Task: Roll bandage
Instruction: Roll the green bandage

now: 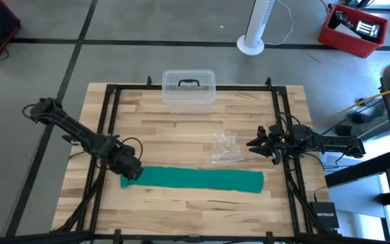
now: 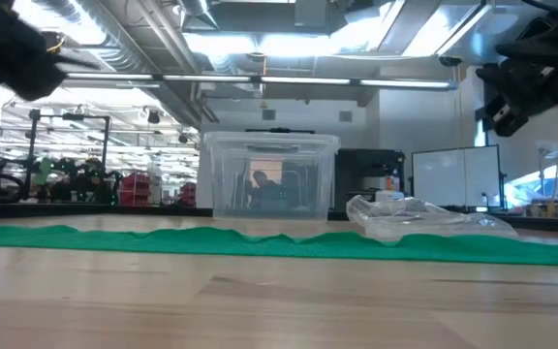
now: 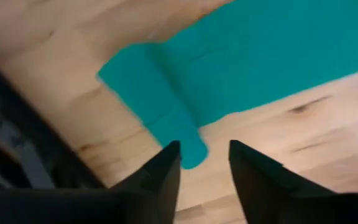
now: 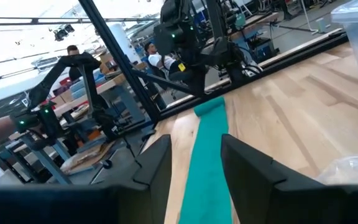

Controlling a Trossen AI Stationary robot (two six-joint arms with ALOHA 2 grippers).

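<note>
Both dark fingers (image 3: 160, 180) of my left gripper (image 3: 202, 163) stand apart with bare wood showing in the gap, nothing between them, poised over the left end of the long teal-green fabric bandage (image 3: 241, 62). My left wrist camera shows what no other view does: that end is folded over into a low ridge, with a small rounded tab of fabric poking out just ahead of my fingertips. From above, my left gripper (image 1: 128, 169) covers that same end, so the fold is hidden there; instead the high view gives the whole bandage (image 1: 202, 179), lying flat as one straight strip across the front half of the light wooden slatted table (image 1: 181, 132).

My right gripper (image 1: 257, 144) hangs off past the strip's other end, near the right frame rail, beside a crinkled clear plastic wrapper (image 1: 226, 147). Its fingers (image 4: 160, 168) are parted and hold nothing, and its wrist camera looks straight down the bandage (image 4: 207, 155) toward my left arm.

At table level the strip is a rippled green band (image 2: 163, 239), with the wrapper (image 2: 424, 218) and a clear lidded plastic box (image 2: 269, 174) behind it.
</note>
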